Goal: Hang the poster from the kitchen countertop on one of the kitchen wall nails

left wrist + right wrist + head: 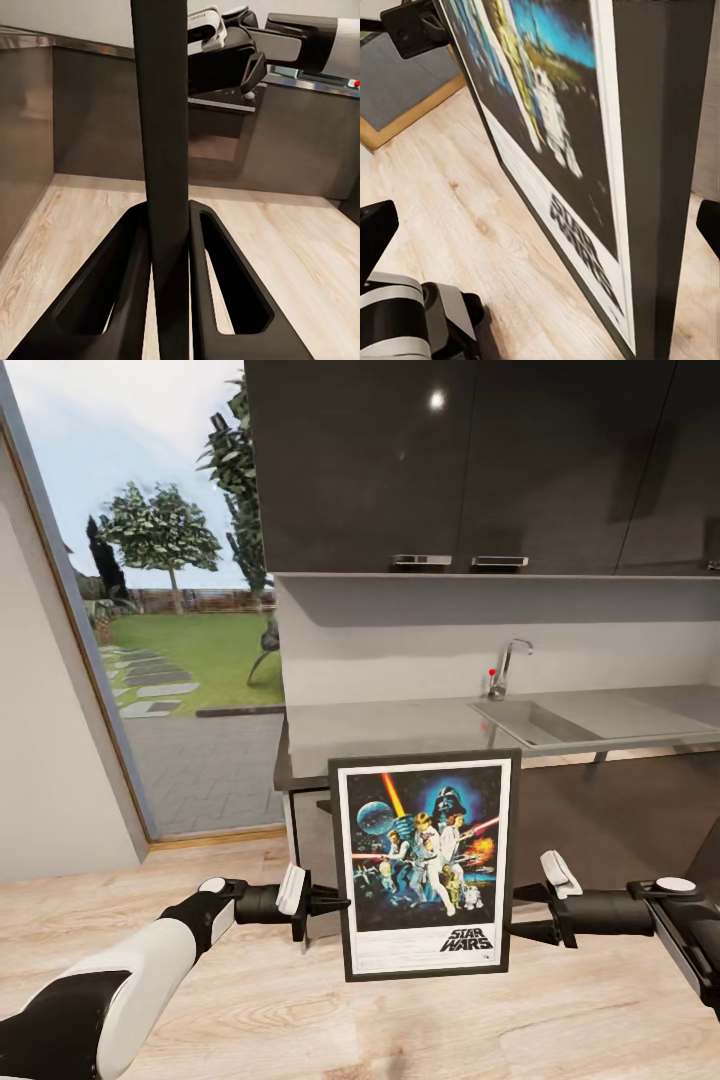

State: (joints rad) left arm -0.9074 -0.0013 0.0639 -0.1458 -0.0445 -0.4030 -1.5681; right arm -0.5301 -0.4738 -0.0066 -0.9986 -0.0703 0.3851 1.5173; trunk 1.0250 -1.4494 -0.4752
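Black frame risk: the poster (424, 865) is held by its thin left edge alone, so a small twist of either arm could, I judge, lever it out of that grip and drop it onto the wooden floor (300, 1010).
Swing risk: it hangs upright in the air in front of the kitchen countertop (400, 725); turning toward a wall could knock its upper corner on the dark upper cabinets (450, 460) or the counter edge.
Nail risk: no wall nail can be made out, so the hanging spot is yet to be found.
Left gripper (340, 903): fingers narrowed onto the poster's left edge; in the left wrist view the frame (169, 187) stands between the two fingers (124, 292), touching both.
Right gripper (512, 920): at the poster's right edge, but the fingers do not pinch it; the right wrist view has the frame (660, 187) running between finger tips that stand apart.
Poster position: between the two grippers, face toward the head camera, clear of counter and floor.
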